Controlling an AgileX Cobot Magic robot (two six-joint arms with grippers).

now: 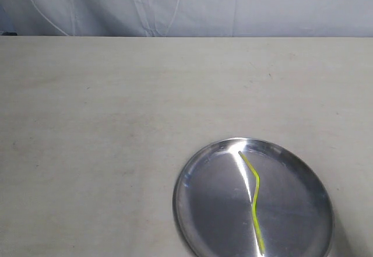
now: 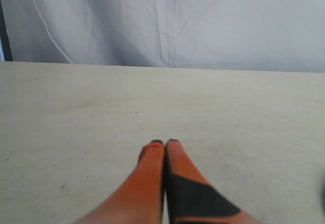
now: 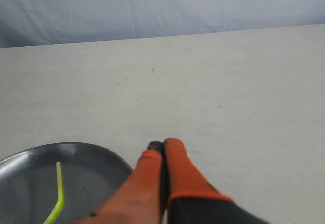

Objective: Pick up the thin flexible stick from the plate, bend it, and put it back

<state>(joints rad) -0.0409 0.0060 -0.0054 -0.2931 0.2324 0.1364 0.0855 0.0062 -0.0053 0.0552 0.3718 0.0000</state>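
Note:
The shiny silver plate (image 1: pixel 291 216) lies near the front right of the table in the exterior view. On it rests the thin yellow-green stick (image 1: pixel 255 201), gently kinked near its middle. Neither gripper shows in that view. In the right wrist view my right gripper (image 3: pixel 162 145) is shut with nothing in it, beside the plate's rim (image 3: pixel 109 155); the stick's kinked end (image 3: pixel 59 191) lies on the plate, apart from the fingers. In the left wrist view my left gripper (image 2: pixel 164 142) is shut and empty above bare table, with just the plate's rim in sight at the right edge.
A pale beige tabletop (image 1: pixel 116 123) fills the scene. A white cloth backdrop (image 1: pixel 186 6) hangs behind the table's far edge.

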